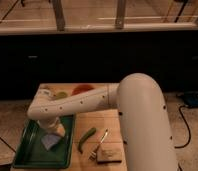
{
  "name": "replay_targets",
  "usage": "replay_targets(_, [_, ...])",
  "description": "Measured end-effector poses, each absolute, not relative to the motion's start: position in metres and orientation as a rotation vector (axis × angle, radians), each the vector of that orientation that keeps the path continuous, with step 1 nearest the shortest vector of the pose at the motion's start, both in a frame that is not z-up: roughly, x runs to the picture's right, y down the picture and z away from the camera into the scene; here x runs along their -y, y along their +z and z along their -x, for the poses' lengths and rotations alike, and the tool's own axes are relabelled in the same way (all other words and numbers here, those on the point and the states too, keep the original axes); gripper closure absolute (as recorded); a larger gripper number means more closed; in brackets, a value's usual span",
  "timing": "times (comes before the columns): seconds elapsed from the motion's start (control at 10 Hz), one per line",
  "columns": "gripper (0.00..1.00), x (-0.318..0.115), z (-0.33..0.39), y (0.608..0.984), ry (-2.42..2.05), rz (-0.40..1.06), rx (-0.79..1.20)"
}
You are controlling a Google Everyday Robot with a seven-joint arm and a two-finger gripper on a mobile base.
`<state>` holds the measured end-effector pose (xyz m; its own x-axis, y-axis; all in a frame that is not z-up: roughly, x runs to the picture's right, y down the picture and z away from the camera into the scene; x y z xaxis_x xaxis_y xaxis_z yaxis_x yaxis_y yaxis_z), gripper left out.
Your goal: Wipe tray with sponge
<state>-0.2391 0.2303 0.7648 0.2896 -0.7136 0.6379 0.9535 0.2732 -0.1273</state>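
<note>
Tray, a large shallow rectangular green one with a raised rim and rounded corners (pixel 31 156), lay at about 7 o'clock in the view, on the left part of the pale wooden bench (pixel 100 120). Its far rim was hidden behind the robot's thick white perforated arm (pixel 82 102), which crossed from the bulky shoulder at 4 o'clock toward 9 o'clock. The small pale bluish-white squarish sponge (pixel 49 141) rested inside the tray, near its middle.

The gripper (pixel 58 129) hung down from the arm's end, directly at 1 o'clock of the sponge and touching or nearly touching its upper edge. It was closed, but whether it had hold of the sponge could not be told, since its tip merged with the pale pad.

Just right of the tray, at 6 o'clock, lay a slim curved green vegetable (pixel 86 138), then a metal fork (pixel 102 141) and a tan-brown rectangular block (pixel 110 155) close to the fork's prongs; the block's right end met the edge of the robot's body. At the bench's far edge, a round red object (pixel 82 88) and a yellowish-green one (pixel 61 94) peeked above the arm, both partly covered and hard to identify. A blue item (pixel 194 99) sat on the floor at 3 o'clock.
</note>
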Motion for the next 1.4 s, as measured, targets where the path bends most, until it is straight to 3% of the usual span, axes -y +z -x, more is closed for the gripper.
replay_targets(1.4, [0.96,-0.2311,0.2366,0.7630,-1.266,0.544,0.548])
